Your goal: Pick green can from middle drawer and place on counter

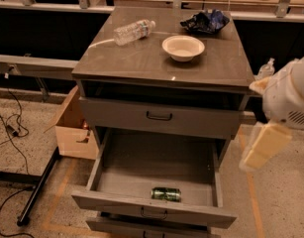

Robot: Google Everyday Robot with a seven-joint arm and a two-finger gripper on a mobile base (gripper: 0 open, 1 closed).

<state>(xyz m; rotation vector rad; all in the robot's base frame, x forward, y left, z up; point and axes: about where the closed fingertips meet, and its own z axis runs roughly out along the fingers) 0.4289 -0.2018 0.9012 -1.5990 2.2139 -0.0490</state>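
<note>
The green can (166, 194) lies on its side in the open middle drawer (151, 211), just behind the drawer's front wall and a little right of centre, its length running along that wall. I judge it light and stiff, yet thin-walled enough to dent under a hard squeeze, and its glossy round side will want to roll or slip. So I would come down from above and close across the middle of the barrel, not on the silvery ends (the front wall leaves little room on that side). I see nothing else in the drawer. My gripper (263, 150) hangs to the right of the cabinet, above the drawer's level and well apart from the can; I cannot tell how far open it is, but it has no hold on the can. On the counter (136, 61) a white bowl (183, 47), seemingly empty, stands right of centre, a clear water bottle (134, 31) lies toward the back left, and a crumpled blue bag (206, 21) sits at the back right. The top drawer (159, 117) is shut.
</note>
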